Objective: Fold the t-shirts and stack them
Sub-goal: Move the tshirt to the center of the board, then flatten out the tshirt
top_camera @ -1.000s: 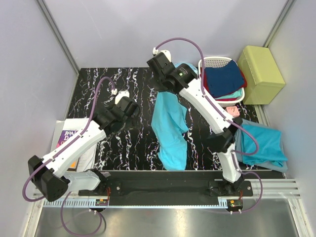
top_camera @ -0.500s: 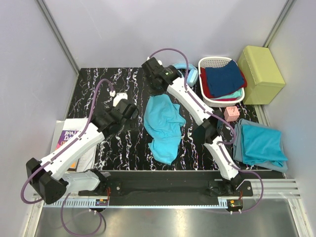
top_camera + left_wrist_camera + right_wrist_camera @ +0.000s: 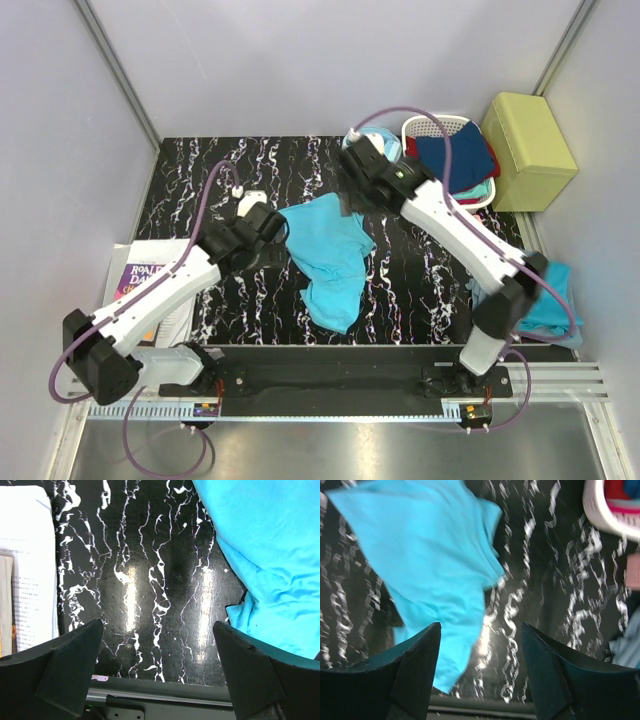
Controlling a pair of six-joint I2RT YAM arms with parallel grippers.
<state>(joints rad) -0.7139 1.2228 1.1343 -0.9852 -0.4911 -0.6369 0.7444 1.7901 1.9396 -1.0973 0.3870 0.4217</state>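
Note:
One turquoise t-shirt lies crumpled and loose in the middle of the black marble table. My right gripper hangs open just above its far right edge, with nothing between its fingers. In the right wrist view the t-shirt lies below and left of the open right gripper. My left gripper is open at the shirt's left edge; the left wrist view has that gripper over bare table with the t-shirt to its right. A folded t-shirt lies at the right edge, partly hidden by the right arm.
A white basket with dark blue and red clothes stands at the back right, beside a yellow-green box. Pale blue headphones peek out behind the right wrist. A book lies at the left edge. A pink block sits near the basket.
My right gripper opened and let go of the t-shirt, which dropped from a hanging strip into a crumpled heap. The right arm swung right. The left gripper barely moved.

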